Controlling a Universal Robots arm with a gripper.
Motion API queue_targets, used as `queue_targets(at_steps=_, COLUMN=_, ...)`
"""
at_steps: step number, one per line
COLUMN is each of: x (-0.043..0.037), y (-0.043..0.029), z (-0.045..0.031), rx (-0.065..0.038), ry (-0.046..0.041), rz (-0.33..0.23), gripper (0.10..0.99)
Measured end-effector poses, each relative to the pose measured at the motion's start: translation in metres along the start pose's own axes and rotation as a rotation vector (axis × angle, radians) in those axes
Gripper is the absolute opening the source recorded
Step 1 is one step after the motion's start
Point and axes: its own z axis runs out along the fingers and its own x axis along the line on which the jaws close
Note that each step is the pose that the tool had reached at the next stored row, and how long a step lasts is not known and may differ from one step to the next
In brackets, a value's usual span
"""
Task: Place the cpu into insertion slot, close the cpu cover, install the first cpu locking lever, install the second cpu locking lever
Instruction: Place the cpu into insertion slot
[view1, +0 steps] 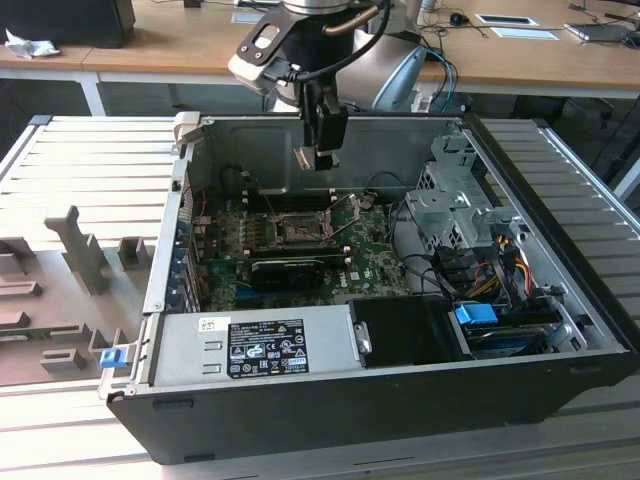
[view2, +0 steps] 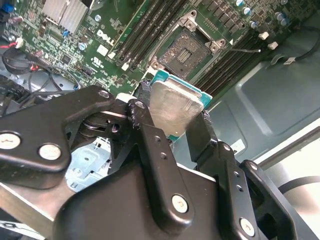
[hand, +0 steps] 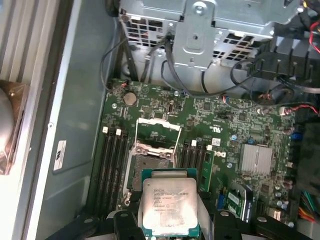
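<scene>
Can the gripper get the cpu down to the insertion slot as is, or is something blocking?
Probably yes. The gripper holds the cpu above the motherboard; the cpu cover is swung open, the insertion slot lies bare, and nothing sits between them.

The claw (view2: 173, 114) pinches the cpu (view2: 172, 105) by its edges, clear of the bare insertion slot (view2: 192, 50).

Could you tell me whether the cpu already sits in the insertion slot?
No, the gripper holds the cpu above the empty insertion slot.
</scene>
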Motion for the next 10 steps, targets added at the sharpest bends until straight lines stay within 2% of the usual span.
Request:
queue_targets(at_steps=6, x=0.0004, y=-0.0003, z=0.0023, rx=-0.001, ry=-0.0051, rz=0.065, gripper=0.529)
queue_targets(at_steps=10, x=0.0005, y=-0.0015, z=0.01, rx=-0.003, ry=-0.0059, rz=0.074, gripper=0.529)
